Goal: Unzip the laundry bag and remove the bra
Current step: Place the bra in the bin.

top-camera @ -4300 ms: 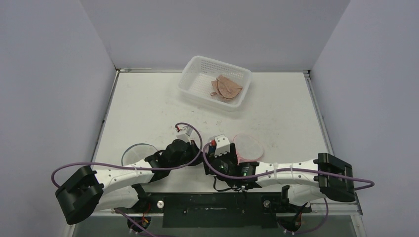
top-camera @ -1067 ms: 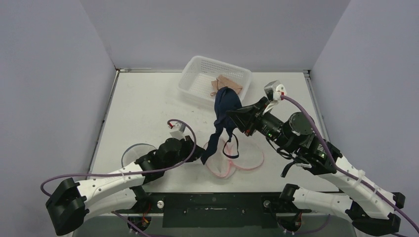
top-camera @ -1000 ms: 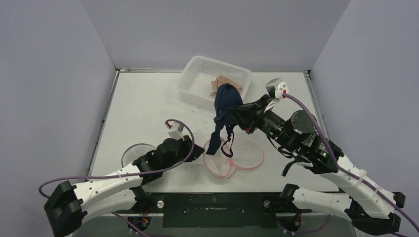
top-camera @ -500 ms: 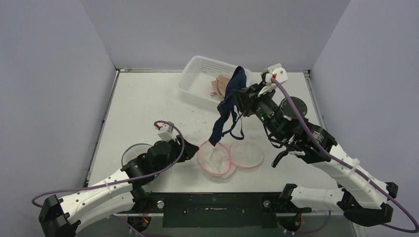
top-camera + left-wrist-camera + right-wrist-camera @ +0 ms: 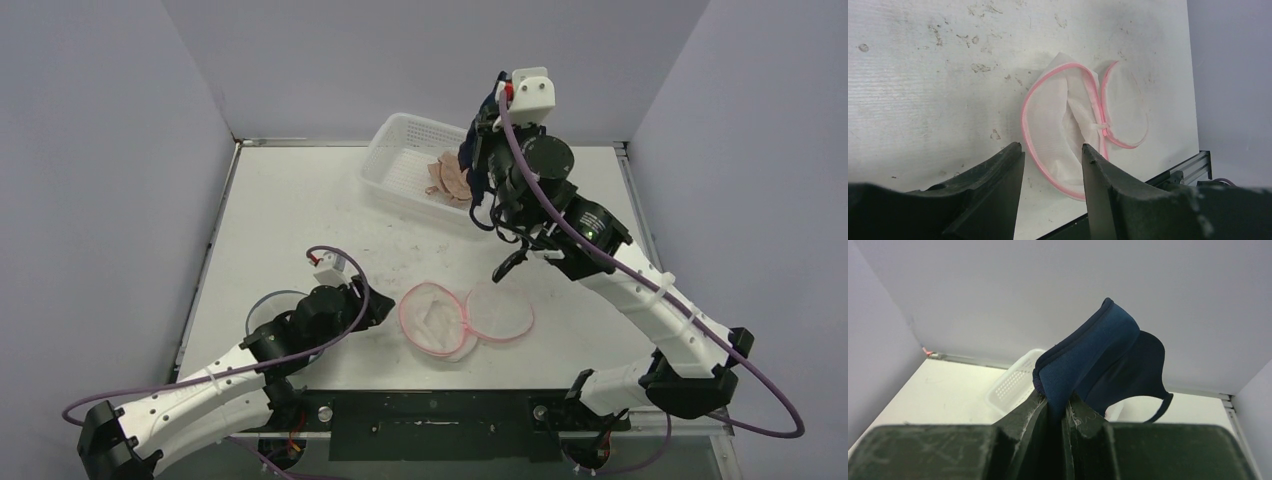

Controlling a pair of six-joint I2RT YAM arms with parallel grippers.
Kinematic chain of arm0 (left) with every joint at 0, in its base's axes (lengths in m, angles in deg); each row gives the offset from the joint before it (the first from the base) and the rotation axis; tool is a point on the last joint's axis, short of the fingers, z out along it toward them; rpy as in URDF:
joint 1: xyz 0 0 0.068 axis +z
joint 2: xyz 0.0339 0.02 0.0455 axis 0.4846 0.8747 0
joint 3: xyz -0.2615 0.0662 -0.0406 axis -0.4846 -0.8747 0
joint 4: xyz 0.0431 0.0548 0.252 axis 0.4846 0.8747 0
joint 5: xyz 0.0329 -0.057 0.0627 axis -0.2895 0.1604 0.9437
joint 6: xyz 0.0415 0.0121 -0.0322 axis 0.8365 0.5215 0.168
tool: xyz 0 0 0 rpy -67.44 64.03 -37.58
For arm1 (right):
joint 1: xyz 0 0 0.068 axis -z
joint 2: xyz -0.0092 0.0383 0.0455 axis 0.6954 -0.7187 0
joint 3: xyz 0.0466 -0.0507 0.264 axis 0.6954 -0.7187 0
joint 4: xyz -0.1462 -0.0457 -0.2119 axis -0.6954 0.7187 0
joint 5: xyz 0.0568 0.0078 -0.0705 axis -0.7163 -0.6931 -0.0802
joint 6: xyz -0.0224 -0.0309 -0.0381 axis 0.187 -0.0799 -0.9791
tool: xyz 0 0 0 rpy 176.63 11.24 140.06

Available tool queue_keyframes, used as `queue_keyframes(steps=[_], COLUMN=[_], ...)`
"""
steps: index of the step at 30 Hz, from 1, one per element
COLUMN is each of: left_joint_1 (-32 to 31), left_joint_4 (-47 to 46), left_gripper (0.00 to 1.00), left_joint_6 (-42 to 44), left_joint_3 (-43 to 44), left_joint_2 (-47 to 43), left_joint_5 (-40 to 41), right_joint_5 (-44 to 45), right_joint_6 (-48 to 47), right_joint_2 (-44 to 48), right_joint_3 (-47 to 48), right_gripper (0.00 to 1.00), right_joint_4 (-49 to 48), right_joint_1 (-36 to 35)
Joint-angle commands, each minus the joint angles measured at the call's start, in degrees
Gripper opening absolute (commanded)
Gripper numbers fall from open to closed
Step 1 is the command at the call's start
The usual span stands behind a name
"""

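The laundry bag [image 5: 465,318], white mesh with pink trim, lies unzipped and spread flat on the table; in the left wrist view the bag [image 5: 1068,125] shows its pink zipper edge. My left gripper [image 5: 1052,150] stands open just short of it, nothing between the fingers, and sits left of the bag [image 5: 375,310] from above. The navy bra [image 5: 1093,360] hangs from my right gripper [image 5: 1064,407], which is shut on its fabric. That arm is raised high at the back, the bra [image 5: 474,160] dangling over the basket.
A white perforated basket [image 5: 395,135] stands at the back centre with a beige garment [image 5: 452,178] inside; its corner [image 5: 1013,382] shows under the right gripper. A clear round disc [image 5: 268,305] lies by the left arm. Walls close in on three sides.
The right arm swung up and back, lifting the bra clear of the bag and over the basket. The left gripper opened, let go of the bag and drew back leftward.
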Motion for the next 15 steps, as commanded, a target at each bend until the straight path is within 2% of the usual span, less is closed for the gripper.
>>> queue_keyframes(steps=[1, 9, 15], left_joint_1=[0.7, 1.1, 1.6], left_joint_4=[1.4, 2.3, 1.6], left_gripper=[0.44, 0.45, 0.45], left_joint_6=[0.5, 0.5, 1.0], left_joint_3=[2.8, 2.4, 1.4], left_joint_2=[-1.9, -2.6, -2.4], left_joint_5=[1.7, 2.0, 2.9], right_joint_5=[1.2, -5.0, -16.9], right_joint_6=[-4.2, -3.1, -4.4], right_joint_2=[-4.8, -13.6, -15.4], right_joint_3=[7.3, 11.8, 4.6], right_gripper=[0.05, 0.05, 0.05], right_joint_4=[-4.5, -9.7, -23.0], right_joint_1=[4.1, 12.1, 17.6])
